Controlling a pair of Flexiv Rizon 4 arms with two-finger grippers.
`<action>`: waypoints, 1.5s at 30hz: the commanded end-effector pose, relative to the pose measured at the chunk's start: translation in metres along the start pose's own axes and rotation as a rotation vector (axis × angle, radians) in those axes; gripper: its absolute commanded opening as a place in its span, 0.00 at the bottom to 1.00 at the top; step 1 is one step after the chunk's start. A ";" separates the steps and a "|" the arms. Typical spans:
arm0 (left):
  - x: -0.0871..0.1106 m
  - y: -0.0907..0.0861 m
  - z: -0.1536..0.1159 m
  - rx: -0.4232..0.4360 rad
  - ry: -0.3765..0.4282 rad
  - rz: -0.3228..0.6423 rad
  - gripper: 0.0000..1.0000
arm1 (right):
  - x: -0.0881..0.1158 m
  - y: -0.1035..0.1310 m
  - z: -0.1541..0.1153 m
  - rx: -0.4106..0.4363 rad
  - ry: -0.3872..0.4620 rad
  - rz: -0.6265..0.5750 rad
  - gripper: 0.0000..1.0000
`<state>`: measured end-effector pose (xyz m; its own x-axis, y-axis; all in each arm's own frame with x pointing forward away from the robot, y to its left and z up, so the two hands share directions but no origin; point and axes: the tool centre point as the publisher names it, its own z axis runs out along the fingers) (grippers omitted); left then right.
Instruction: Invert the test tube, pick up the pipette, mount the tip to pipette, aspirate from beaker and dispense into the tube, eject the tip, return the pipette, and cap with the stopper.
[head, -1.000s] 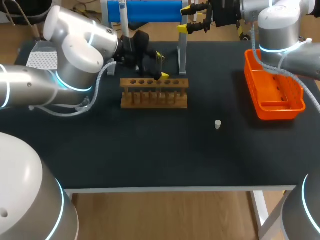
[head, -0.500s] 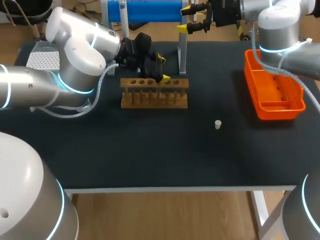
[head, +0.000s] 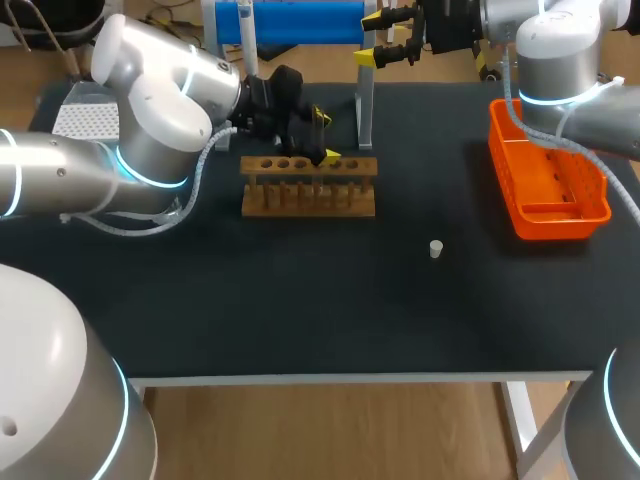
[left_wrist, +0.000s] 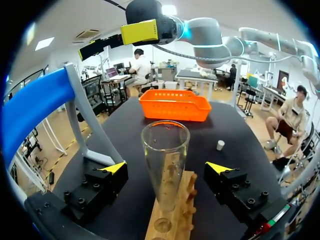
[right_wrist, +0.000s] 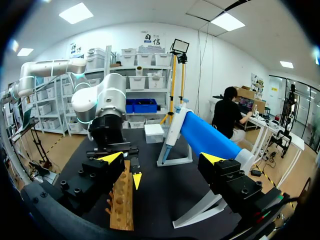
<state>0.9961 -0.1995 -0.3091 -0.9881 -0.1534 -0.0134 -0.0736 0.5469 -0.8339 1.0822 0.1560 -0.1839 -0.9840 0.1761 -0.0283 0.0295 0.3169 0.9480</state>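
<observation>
A clear glass test tube (left_wrist: 164, 150) stands mouth up in a wooden rack (head: 309, 186) (left_wrist: 170, 216). It is between the spread fingers of my left gripper (head: 318, 138) (left_wrist: 166, 168), and neither finger touches it. In the head view the gripper hides the tube. My right gripper (head: 384, 38) (right_wrist: 161, 158) is open and empty, high over the table's far edge. Ahead of it the white pipette (right_wrist: 171, 133) hangs on its stand. A small white stopper (head: 436, 249) (left_wrist: 220, 145) lies on the dark table right of the rack.
An orange basket (head: 548, 181) (left_wrist: 174, 105) sits at the table's right side. The pipette stand with its blue roll (head: 301, 21) (right_wrist: 207, 138) is at the far edge, behind the rack. A white post (head: 365, 103) rises just beyond the rack's right end.
My left arm has barely moved; over the last half second it has kept still. The right arm has not moved.
</observation>
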 end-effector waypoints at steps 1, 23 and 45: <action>0.000 -0.001 0.000 -0.003 -0.001 -0.001 1.00 | 0.009 0.001 -0.014 0.022 0.000 -0.013 1.00; 0.000 -0.001 0.000 -0.003 -0.001 -0.001 1.00 | 0.141 -0.073 -0.183 0.174 -0.123 -0.039 1.00; 0.000 -0.001 0.000 -0.003 -0.001 -0.001 1.00 | 0.203 -0.102 -0.192 0.243 -0.098 -0.076 1.00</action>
<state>0.9961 -0.1995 -0.3091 -0.9881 -0.1535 -0.0135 -0.0736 0.5471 -0.8338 0.8477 -0.0193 -0.2262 -0.9642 0.2274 -0.1367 0.0094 0.5440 0.8390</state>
